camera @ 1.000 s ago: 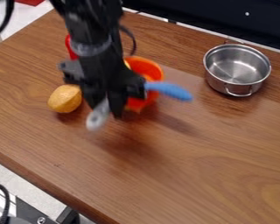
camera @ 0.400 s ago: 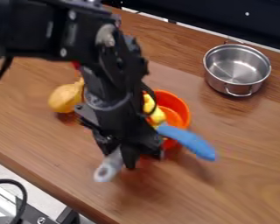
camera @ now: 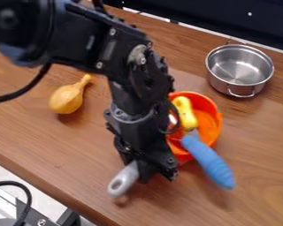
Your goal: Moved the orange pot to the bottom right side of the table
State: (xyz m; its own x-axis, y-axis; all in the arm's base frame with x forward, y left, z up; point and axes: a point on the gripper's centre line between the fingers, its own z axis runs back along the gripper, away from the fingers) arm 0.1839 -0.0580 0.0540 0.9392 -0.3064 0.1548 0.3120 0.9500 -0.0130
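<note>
Showing its open top beside the black metal robot arm (camera: 138,90), the round, plastic-looking orange pot (camera: 210,130) is right of the middle of the brown wooden table (camera: 244,137). Whether its base touches the wood I cannot tell. A long yellow toy-like object (camera: 186,114) lies inside it, and a utensil with a ribbed, tapering blue handle (camera: 210,162) leans across the near rim, the handle sticking out toward the lower right.

At the pot's lower left is the black two-finger gripper (camera: 158,175), pointing down. A rounded grey handle (camera: 124,179) with a hole in its end juts out just left of it. How far apart the jaws stand I cannot tell, nor whether they have hold of that handle or the pot.

The arm comes in from the upper left and hides the pot's left side. A black cable (camera: 28,89) curves away from the arm to the left edge.

Farther out, a shiny, round, steel pot (camera: 240,66) with loop handles stands upright near the table's far edge, up and to the right of the orange one. A yellow-orange, gourd-shaped object (camera: 67,99) lies well apart on the left, its narrow neck pointing to the upper right.
</note>
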